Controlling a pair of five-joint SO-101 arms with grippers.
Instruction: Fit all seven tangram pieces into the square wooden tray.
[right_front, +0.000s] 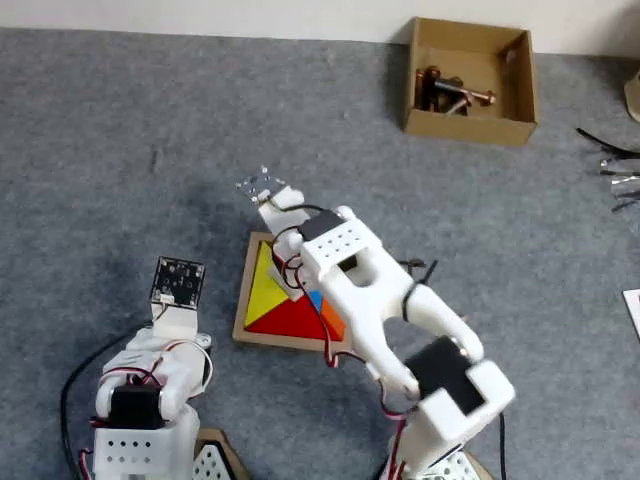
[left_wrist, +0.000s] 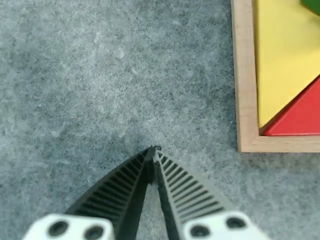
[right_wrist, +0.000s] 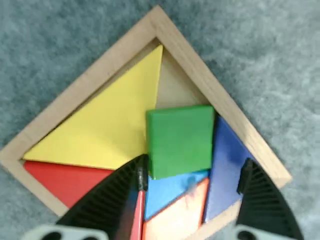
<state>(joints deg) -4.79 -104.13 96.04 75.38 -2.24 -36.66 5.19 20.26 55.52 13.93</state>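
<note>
1. Your right claw (right_wrist: 193, 170) is hanging over the square wooden tray (right_wrist: 205, 80), and its two black fingers (right_wrist: 115, 195) are standing spread apart.
2. The green wooden square (right_wrist: 181, 140) is sitting between those fingers, just beside a bare spot in one corner of the tray. I cannot tell if it is lying flat.
3. The big yellow triangle (right_wrist: 110, 125), the big red triangle (right_wrist: 65, 180), the light blue triangle (right_wrist: 170, 187), the dark blue piece (right_wrist: 225, 165) and the orange piece (right_wrist: 180, 215) are lying inside the tray.
4. Your left claw (left_wrist: 152, 150) is hanging low over the grey carpet (left_wrist: 100, 75), near a corner of the tray. Its fingers are pressed together and are pinching nothing.
5. A brown cardboard box (right_front: 465, 128) is sitting well apart from the tray.
</note>
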